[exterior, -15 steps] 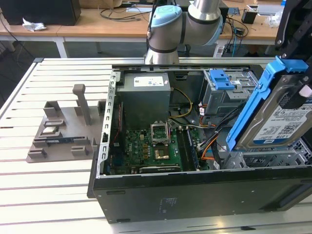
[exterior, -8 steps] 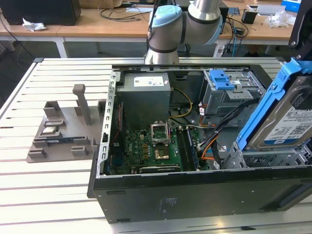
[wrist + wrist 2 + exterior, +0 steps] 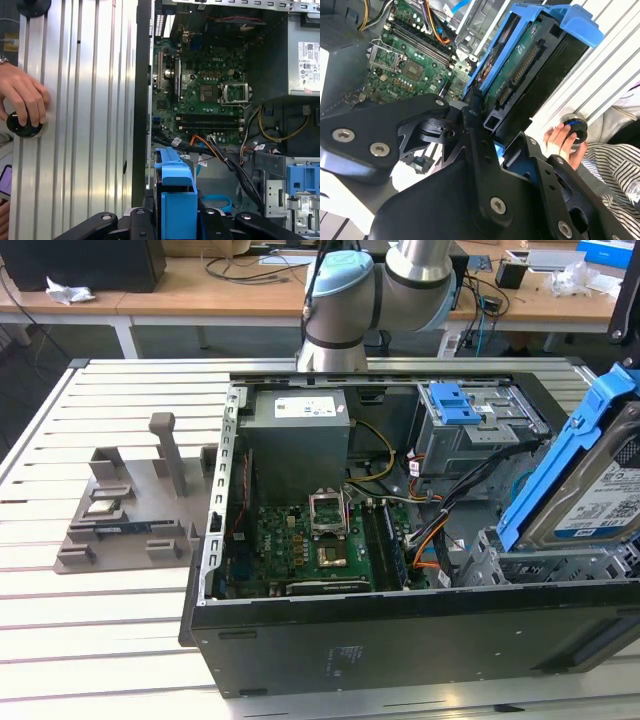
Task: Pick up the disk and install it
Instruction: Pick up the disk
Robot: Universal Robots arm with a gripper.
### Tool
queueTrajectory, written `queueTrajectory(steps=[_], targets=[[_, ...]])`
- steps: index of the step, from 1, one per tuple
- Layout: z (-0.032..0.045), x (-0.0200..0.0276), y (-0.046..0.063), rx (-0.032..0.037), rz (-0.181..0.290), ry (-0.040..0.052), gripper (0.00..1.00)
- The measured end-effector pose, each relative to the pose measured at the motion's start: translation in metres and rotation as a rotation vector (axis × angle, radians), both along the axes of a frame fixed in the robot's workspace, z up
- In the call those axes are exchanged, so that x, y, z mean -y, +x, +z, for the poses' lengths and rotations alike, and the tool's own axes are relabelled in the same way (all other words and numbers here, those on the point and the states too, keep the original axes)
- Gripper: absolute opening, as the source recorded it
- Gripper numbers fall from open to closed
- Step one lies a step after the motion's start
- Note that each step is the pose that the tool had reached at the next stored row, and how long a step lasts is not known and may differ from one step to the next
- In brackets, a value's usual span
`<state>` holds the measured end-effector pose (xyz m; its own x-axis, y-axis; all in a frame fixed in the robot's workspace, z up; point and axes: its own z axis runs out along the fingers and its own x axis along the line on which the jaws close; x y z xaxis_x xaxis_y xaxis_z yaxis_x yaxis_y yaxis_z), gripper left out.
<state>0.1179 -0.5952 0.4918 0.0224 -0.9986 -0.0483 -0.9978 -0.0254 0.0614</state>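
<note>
Disk: the disk (image 3: 603,492) is a silver drive with a white-and-blue label, framed by blue rails (image 3: 556,462). It is held off the table, steeply tilted, at the exterior view's right edge.
Disk position: it sits over the end of the open computer case (image 3: 300,640), just above a metal bay (image 3: 500,565). I cannot tell whether the two are touching.
Gripper: in both wrist views the black gripper (image 3: 492,127) is clamped on one end of the disk (image 3: 517,70), its jaws pressed against the blue frame (image 3: 177,200).
Inside the case: a green motherboard (image 3: 320,540) lies flat, with a grey power supply (image 3: 300,435) beside it. A drive cage with a blue latch (image 3: 455,405) is near the disk.
Arm: the grey arm (image 3: 345,300) rises behind the case.
Table: the slatted metal table (image 3: 100,630) also carries a grey fixture (image 3: 130,515) at the exterior view's left, right beside the case.
Person: a hand (image 3: 22,97) rests on a black knob (image 3: 22,127) at the table's edge.
</note>
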Motion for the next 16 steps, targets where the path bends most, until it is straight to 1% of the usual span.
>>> queueTrajectory(steps=[2, 4, 7, 8, 9, 11, 12, 16], targets=[[-0.0021, -0.0010, 0.003, -0.0001, 0.000, 0.0001, 0.36], [-0.0031, -0.0029, 0.006, -0.0001, -0.001, -0.0005, 0.36], [-0.0043, -0.0076, 0.009, -0.0001, 0.000, -0.0023, 0.36], [-0.0047, -0.0110, 0.011, -0.0001, 0.000, -0.0034, 0.36], [-0.0050, -0.0170, 0.012, -0.0001, 0.000, -0.0051, 0.36], [-0.0054, -0.0259, 0.013, -0.0001, 0.000, -0.0072, 0.36], [-0.0054, -0.0293, 0.014, -0.0001, 0.000, -0.0081, 0.36], [-0.0060, -0.0383, 0.016, -0.0001, 0.000, -0.0112, 0.36]])
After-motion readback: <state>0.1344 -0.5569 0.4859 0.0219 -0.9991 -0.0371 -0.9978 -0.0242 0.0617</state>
